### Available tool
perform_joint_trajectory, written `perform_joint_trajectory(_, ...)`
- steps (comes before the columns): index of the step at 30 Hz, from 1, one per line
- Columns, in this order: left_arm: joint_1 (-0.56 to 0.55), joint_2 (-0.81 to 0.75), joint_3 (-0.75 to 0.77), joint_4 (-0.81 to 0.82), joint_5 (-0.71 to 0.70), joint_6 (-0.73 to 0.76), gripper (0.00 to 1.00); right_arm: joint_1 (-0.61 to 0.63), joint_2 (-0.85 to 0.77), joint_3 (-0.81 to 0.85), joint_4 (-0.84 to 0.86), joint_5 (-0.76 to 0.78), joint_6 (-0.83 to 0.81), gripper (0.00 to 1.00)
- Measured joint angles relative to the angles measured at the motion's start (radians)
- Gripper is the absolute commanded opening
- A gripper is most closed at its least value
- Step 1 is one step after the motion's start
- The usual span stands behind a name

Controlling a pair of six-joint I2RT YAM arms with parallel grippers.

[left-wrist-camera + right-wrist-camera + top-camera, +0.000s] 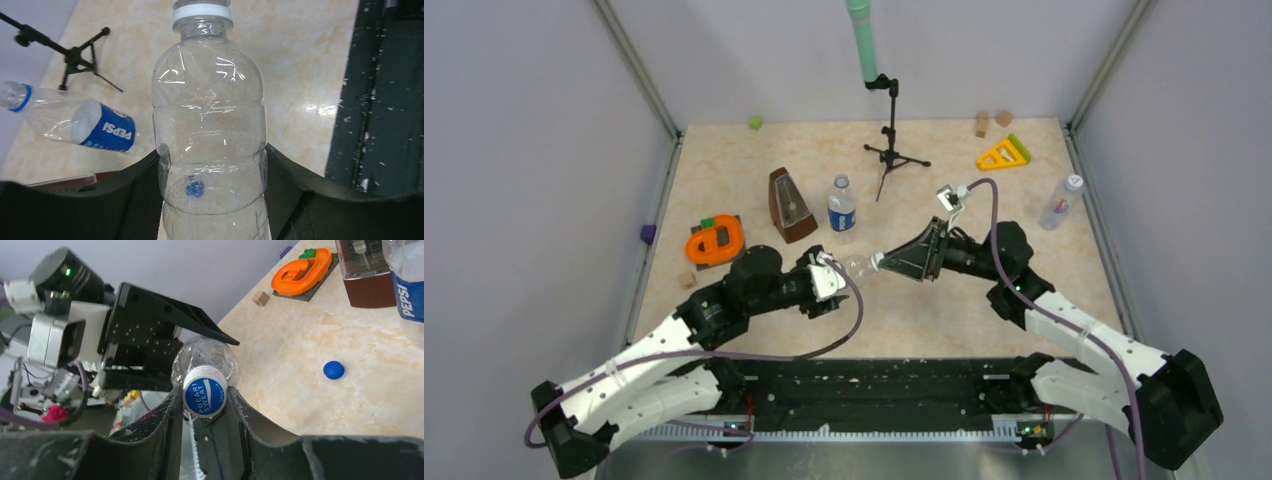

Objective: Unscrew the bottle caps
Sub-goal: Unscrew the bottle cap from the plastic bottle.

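From above, three clear plastic bottles: a labelled bottle (841,205) upright at centre, a bluish bottle (1061,203) at the right, and a plain bottle (860,265) held level by the left gripper (832,272), clamped on its body.

Left wrist: crinkled, ribbed walls and a round white cap (202,11).

Right wrist: the right gripper (204,407) pinches that cap, and one loose blue cap (333,370) lies on the marbled table (300,335).

The beige table (924,320) bears a Pepsi bottle (841,205), metronome (790,205), orange toy (715,241), tripod (892,150), and seemingly a loose blue cap (333,370).
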Motion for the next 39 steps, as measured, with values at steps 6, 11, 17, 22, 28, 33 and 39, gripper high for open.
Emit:
perform_joint_trajectory(6, 0.126, 0.096, 0.094, -0.101, 0.288, -0.083, 0.00, -0.006, -0.037, 0.039, -0.090, -0.073, -0.165, 0.15)
perform_joint_trajectory(11, 0.156, 0.112, 0.108, -0.131, 0.425, -0.123, 0.00, -0.005, -0.066, 0.053, -0.144, -0.146, -0.257, 0.24)
perform_joint_trajectory(17, 0.154, 0.112, 0.105, -0.117, 0.424, -0.134, 0.00, -0.005, -0.099, 0.056, -0.199, -0.143, -0.323, 0.59)
perform_joint_trajectory(22, 0.150, 0.105, 0.098, -0.019, 0.344, -0.116, 0.00, 0.007, -0.099, 0.060, -0.267, -0.103, -0.325, 0.67)
perform_joint_trajectory(28, 0.126, 0.101, 0.095, -0.003, 0.208, -0.055, 0.00, 0.008, -0.113, 0.055, -0.267, -0.040, -0.287, 0.67)
perform_joint_trajectory(33, 0.087, 0.096, 0.076, -0.002, 0.063, 0.004, 0.00, 0.008, -0.142, 0.043, -0.256, 0.013, -0.232, 0.67)
perform_joint_trajectory(39, -0.010, 0.080, 0.045, 0.012, -0.130, 0.064, 0.00, 0.008, -0.150, 0.047, -0.263, 0.147, -0.118, 0.67)
